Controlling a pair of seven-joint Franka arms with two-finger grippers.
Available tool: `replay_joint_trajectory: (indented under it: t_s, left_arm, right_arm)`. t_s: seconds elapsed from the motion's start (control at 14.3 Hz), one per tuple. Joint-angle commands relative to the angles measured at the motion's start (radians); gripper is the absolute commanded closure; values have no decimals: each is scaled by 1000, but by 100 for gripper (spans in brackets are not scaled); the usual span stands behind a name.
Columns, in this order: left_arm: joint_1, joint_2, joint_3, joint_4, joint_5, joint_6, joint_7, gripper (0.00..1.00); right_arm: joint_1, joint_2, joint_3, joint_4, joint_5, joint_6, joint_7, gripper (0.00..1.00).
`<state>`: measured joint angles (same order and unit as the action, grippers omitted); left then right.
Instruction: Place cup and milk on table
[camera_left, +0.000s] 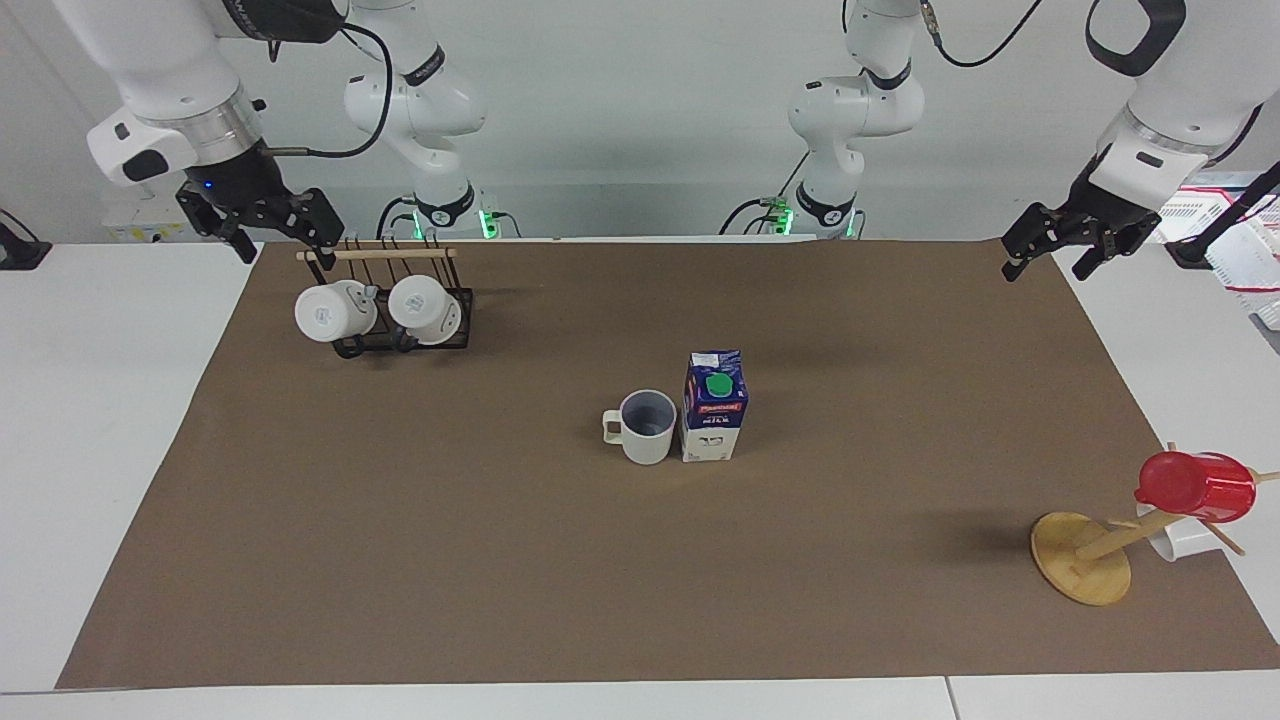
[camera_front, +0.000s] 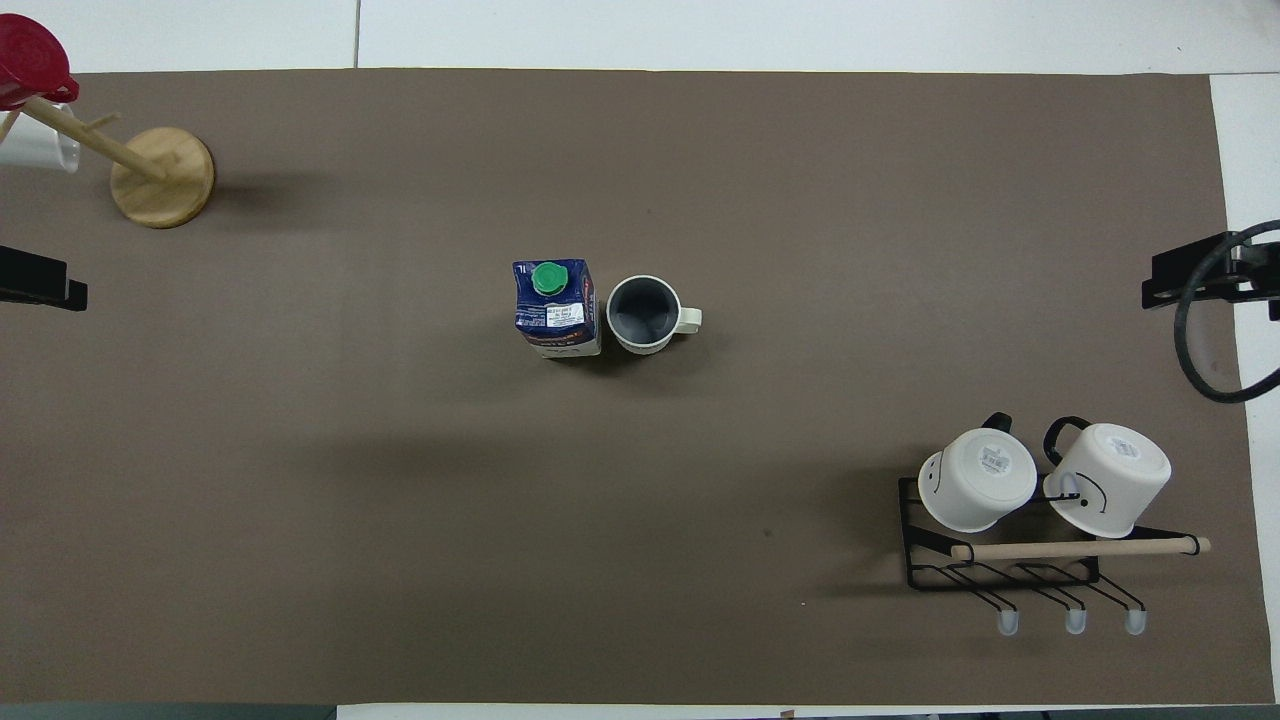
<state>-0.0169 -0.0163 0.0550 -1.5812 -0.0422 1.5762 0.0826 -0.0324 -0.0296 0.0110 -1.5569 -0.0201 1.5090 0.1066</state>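
Observation:
The cream-white cup (camera_left: 646, 427) with a grey inside stands upright on the brown mat (camera_left: 450, 560) of the white table (camera_left: 90, 420), near the mat's middle, handle toward the right arm's end. The blue and white milk carton (camera_left: 714, 406) with a green cap stands upright beside it, almost touching, toward the left arm's end. They also show in the overhead view, the cup (camera_front: 642, 315) and the carton (camera_front: 555, 310). My left gripper (camera_left: 1043, 262) hangs open and empty over the mat's corner nearest the robots. My right gripper (camera_left: 283, 248) hangs open and empty above the mug rack.
A black wire rack (camera_left: 405, 335) with a wooden bar holds two white mugs (camera_left: 333, 310) near the right arm. A wooden mug tree (camera_left: 1082, 556) with a red plastic cup (camera_left: 1195, 487) and a white cup stands at the left arm's end, farther from the robots.

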Motion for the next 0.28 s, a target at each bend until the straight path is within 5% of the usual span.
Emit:
replay_joint_trajectory:
  t_s: [0.0, 0.21]
  left_arm:
    - [0, -14, -1, -17, -2, -2, 16, 0]
    - [2, -14, -1, -19, -2, 1, 17, 0]
  right_arm:
    - [-15, -7, 10, -3, 0, -9, -7, 0]
    - [-15, -9, 10, -5, 0, -7, -7, 0]
